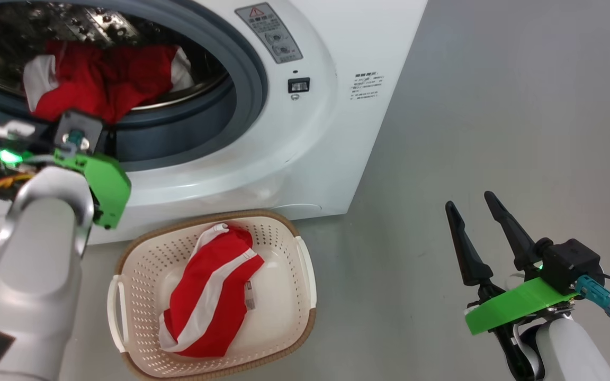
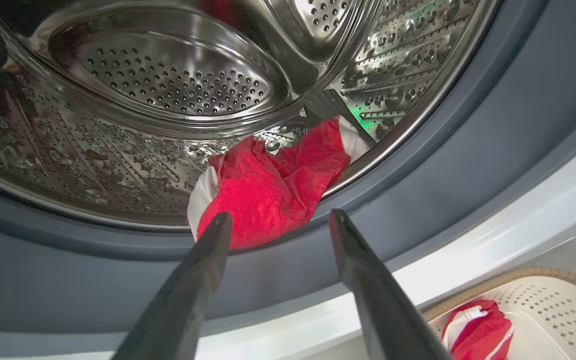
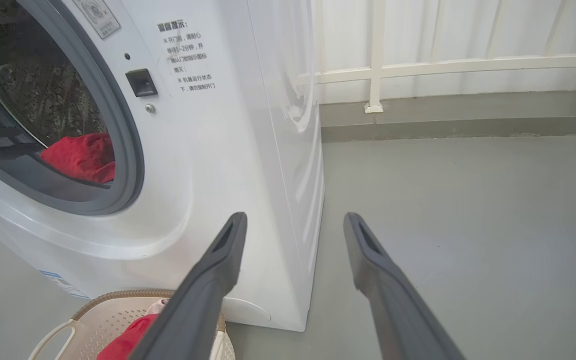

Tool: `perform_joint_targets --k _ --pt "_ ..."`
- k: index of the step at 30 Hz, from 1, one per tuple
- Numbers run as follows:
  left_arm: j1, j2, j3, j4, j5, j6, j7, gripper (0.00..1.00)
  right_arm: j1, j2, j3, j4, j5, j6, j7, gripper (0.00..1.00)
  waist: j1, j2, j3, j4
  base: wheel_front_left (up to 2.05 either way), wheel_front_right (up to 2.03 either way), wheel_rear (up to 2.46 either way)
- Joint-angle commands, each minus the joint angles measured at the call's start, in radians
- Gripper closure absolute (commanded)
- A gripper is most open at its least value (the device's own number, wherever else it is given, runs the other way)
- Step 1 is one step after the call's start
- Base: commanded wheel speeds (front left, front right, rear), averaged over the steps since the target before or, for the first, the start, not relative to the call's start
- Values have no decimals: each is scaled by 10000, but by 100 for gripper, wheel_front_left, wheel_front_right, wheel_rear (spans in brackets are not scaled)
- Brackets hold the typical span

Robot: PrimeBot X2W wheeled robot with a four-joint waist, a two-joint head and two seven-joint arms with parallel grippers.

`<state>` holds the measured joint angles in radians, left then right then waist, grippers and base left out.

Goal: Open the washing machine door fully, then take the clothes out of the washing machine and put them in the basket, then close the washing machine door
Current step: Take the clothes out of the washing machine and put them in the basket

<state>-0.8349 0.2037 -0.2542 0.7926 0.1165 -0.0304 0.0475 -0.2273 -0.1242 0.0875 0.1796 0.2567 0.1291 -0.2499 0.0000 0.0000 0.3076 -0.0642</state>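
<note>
The washing machine (image 1: 294,137) stands with its drum mouth uncovered; its door is out of view. A red and white garment (image 2: 268,185) lies at the drum's front lip, over the grey rubber ring. My left gripper (image 2: 279,218) is open just in front of that garment, fingertips either side of its lower edge, not touching it. The same garment (image 1: 104,79) sits above my left wrist (image 1: 93,174). On the floor below, the cream basket (image 1: 141,254) holds a second red garment (image 1: 209,296). My right gripper (image 1: 474,211) hangs open and empty, to the right of the machine.
Grey floor (image 1: 495,106) stretches to the right of the machine. A white railing (image 3: 378,65) and a low kerb stand behind it. The basket (image 3: 113,296) sits tight against the machine's base. A latch socket (image 1: 298,85) sits right of the drum mouth.
</note>
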Motion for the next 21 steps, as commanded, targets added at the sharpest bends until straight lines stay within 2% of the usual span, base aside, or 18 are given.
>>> perform_joint_targets --k 1,12,21 --pt "-694 502 110 141 264 125 171 0 -254 44 286 -203 77 16 -118 0 0 0 144 -70 0 0 0" --pt "-3013 878 -584 2418 1029 384 498 0 -883 213 625 -190 144 16 -118 0 0 0 959 -488 0 0 0" --pt "-3924 1148 -872 3467 1263 632 692 0 -1288 344 952 -151 213 16 -118 0 0 0 1404 -859 0 0 0"
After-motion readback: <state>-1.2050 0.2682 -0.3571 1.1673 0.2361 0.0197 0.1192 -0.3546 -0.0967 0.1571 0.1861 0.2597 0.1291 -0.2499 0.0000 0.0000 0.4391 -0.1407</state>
